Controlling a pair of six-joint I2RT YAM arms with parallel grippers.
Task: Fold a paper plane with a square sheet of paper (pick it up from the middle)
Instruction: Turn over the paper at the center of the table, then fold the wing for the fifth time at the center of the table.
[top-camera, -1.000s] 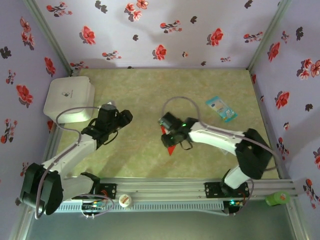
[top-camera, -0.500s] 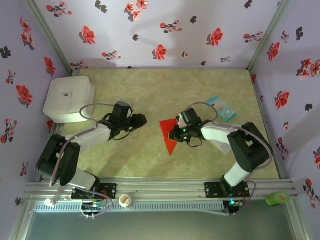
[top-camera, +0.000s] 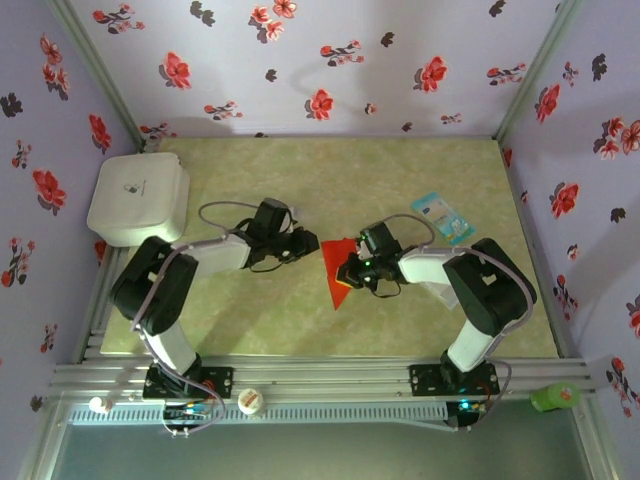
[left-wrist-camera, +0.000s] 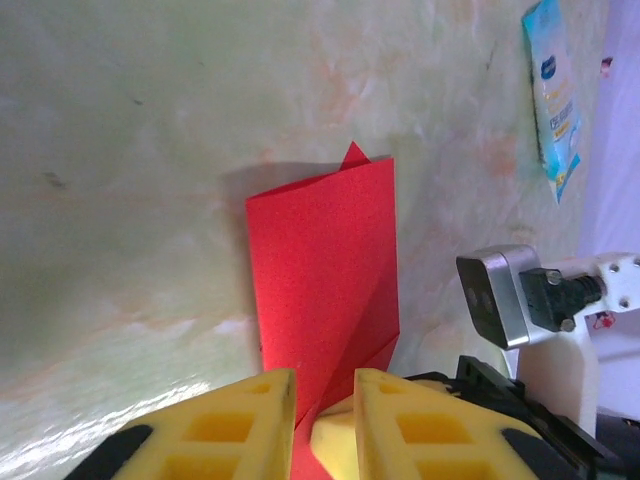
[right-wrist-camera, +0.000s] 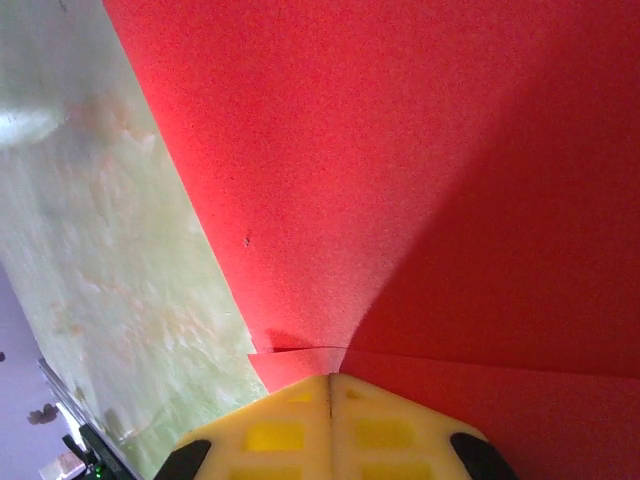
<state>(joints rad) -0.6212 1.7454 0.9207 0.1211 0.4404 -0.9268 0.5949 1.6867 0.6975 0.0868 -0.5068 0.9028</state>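
Observation:
The square sheet of paper (top-camera: 333, 262) is bright red and folded over into a narrow shape with a pointed lower end, lying mid-table. My right gripper (top-camera: 346, 271) is shut on its right edge; in the right wrist view the yellow fingertips (right-wrist-camera: 330, 385) press together on a fold of the red sheet (right-wrist-camera: 350, 150). My left gripper (top-camera: 312, 243) is at the sheet's upper left corner. In the left wrist view its jaws (left-wrist-camera: 325, 400) stand narrowly apart with the red paper (left-wrist-camera: 320, 270) running between them, and a right-gripper fingertip (left-wrist-camera: 337, 440) shows in the gap.
A light-blue-and-white packet (top-camera: 442, 217) lies to the back right, seen also in the left wrist view (left-wrist-camera: 553, 90). A white box (top-camera: 138, 197) sits at the back left. Flowered walls close three sides. A metal rail (top-camera: 330, 385) runs along the front.
My left arm has reached right to the paper's corner while its jaws narrowed. My right gripper has closed on the sheet's edge, and that arm has come down.

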